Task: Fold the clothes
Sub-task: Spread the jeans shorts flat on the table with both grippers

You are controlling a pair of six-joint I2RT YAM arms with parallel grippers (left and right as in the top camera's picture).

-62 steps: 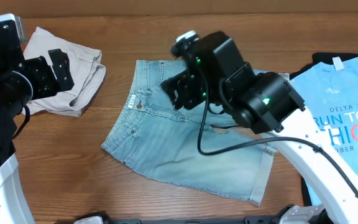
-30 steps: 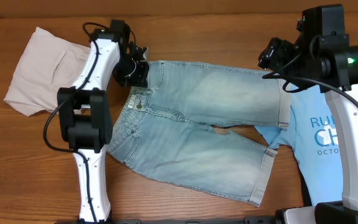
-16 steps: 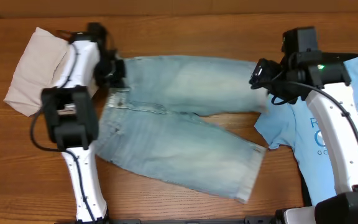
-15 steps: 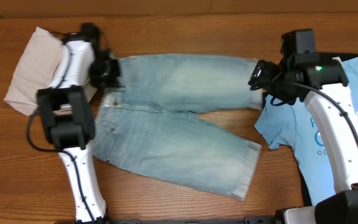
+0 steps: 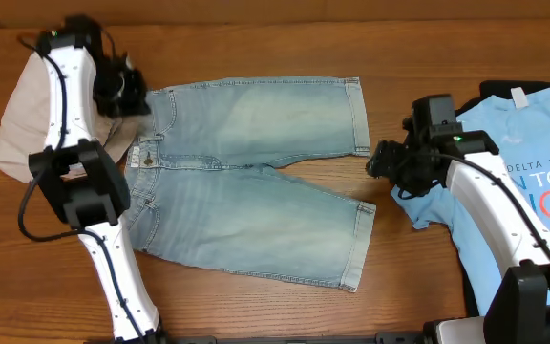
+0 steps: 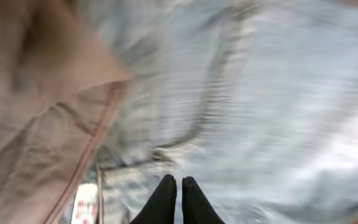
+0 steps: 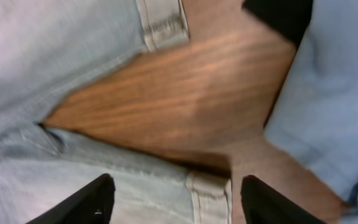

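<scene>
The light-wash denim shorts (image 5: 246,182) lie spread flat mid-table, waistband to the left and both legs pointing right. My left gripper (image 5: 134,94) hovers at the upper corner of the waistband. In the blurred left wrist view its fingertips (image 6: 166,186) are shut with nothing showing between them, over the denim (image 6: 278,112). My right gripper (image 5: 382,161) stands open just right of the two leg ends. The right wrist view shows the lower leg's hem (image 7: 210,193) between its spread fingers (image 7: 101,193). Beige shorts (image 5: 12,134) sit far left. A sky-blue T-shirt (image 5: 533,182) lies far right.
A black garment (image 5: 499,88) pokes out from under the T-shirt's top edge and also shows in the right wrist view as the black garment (image 7: 278,15). Bare wooden table (image 5: 256,306) runs along the front and back (image 5: 285,48).
The shorts have been dragged left and now lie flatter. My left gripper went left with the waistband. My right gripper let go of the upper leg's hem and dropped toward the lower leg's end.
</scene>
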